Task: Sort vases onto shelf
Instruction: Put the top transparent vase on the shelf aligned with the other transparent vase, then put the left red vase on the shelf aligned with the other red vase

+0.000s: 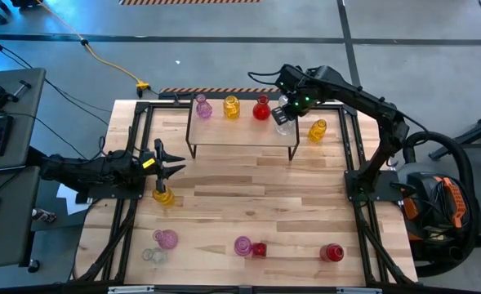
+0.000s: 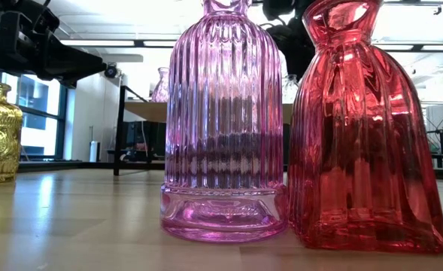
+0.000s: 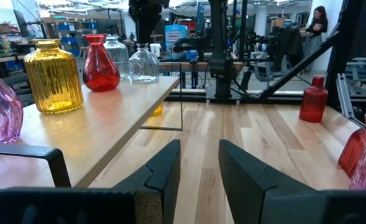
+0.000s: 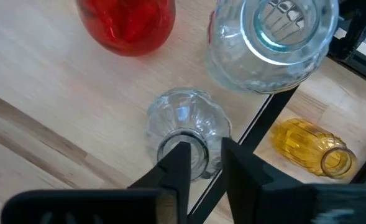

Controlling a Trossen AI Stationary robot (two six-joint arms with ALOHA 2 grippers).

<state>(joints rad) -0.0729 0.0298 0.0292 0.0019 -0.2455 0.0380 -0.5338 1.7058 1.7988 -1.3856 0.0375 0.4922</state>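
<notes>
No writing is legible on any vase. My right gripper (image 4: 202,163) hangs over the shelf (image 1: 244,132) end, fingers slightly apart astride the neck of a small clear vase (image 4: 184,124), which stands at the board's edge. A larger clear vase (image 4: 271,37) is just beyond it, a red vase (image 4: 128,22) beside. An amber vase (image 4: 313,149) stands off the shelf, on the table below. My left gripper (image 3: 198,168) waits with fingers apart, near the shelf's other end, open tabletop ahead.
</notes>
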